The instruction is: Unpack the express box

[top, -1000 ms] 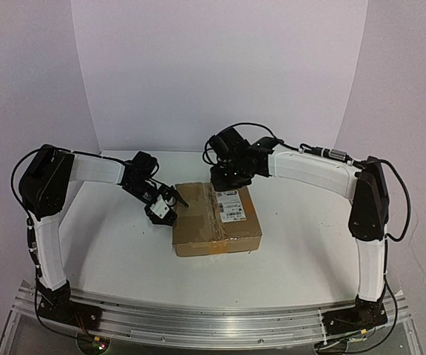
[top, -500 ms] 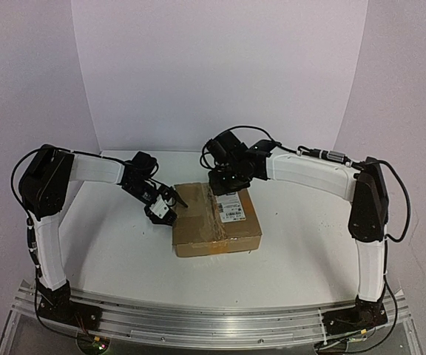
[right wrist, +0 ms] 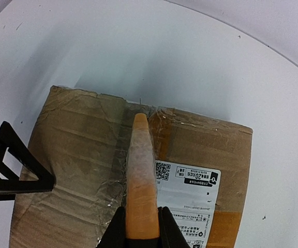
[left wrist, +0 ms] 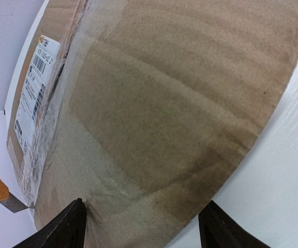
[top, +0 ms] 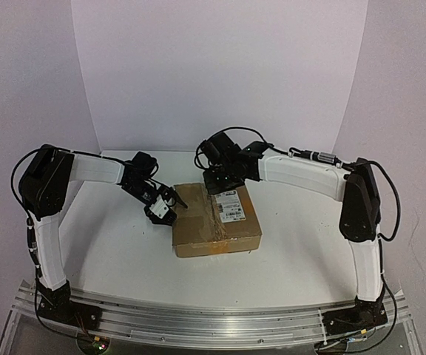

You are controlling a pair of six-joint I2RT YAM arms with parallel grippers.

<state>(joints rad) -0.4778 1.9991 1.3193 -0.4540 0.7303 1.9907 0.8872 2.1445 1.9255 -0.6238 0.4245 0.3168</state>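
White counter (top: pixel 294 248), express box (top: pixel 197 231): my right end effector (right wrist: pixel 139 230) clenches the knife (right wrist: pixel 139 165), left end effector (left wrist: pixel 144 227) splayed; I'd track the taped seam (top: pixel 214 220).

The right gripper (top: pixel 218 177), clamped on the knife (right wrist: pixel 140 170), has drifted left and a little nearer to the bases over the last second. The label (top: pixel 230 205), earlier in line with it, now sits off to its right and nearer side. The taped seam (top: pixel 214 214) of the box (top: pixel 194 225) now runs just below it. The right arm's elbow (top: pixel 357 203) has swung left with it.
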